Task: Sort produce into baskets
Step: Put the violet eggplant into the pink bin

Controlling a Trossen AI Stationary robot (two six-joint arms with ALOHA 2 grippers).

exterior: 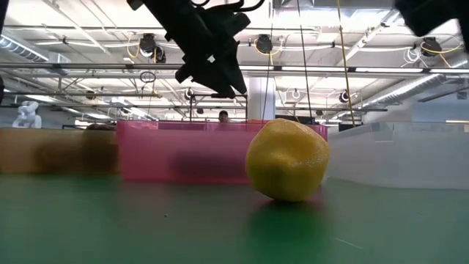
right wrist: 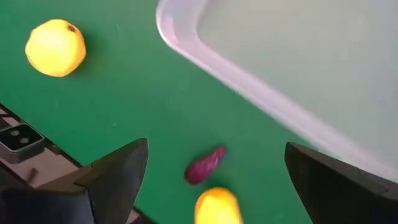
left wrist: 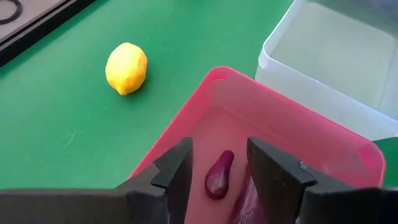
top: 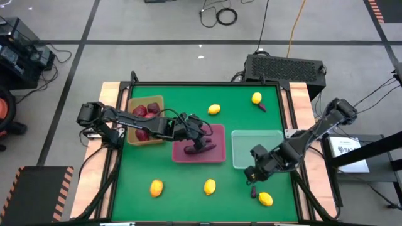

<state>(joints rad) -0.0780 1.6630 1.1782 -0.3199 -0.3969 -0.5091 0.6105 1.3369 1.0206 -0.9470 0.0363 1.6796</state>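
Left gripper [top: 202, 133] hangs over the pink tray [top: 217, 156] at frame centre, fingers [left wrist: 177, 174] parted, pinching nothing; an eggplant piece [left wrist: 219, 174] lies on the tray floor between them, inside the rim. Right gripper [top: 252, 174], lower right, is spread wide above open green mat, just off the clear tray's [top: 242, 162] lower-left corner. Below it sit another eggplant [top: 253, 191] and a lemon [top: 266, 199]. Apples [top: 144, 112] fill the tan tray [top: 159, 99], centre left.

Overhead, table-level and left wrist views share pink tray [top: 217, 145].
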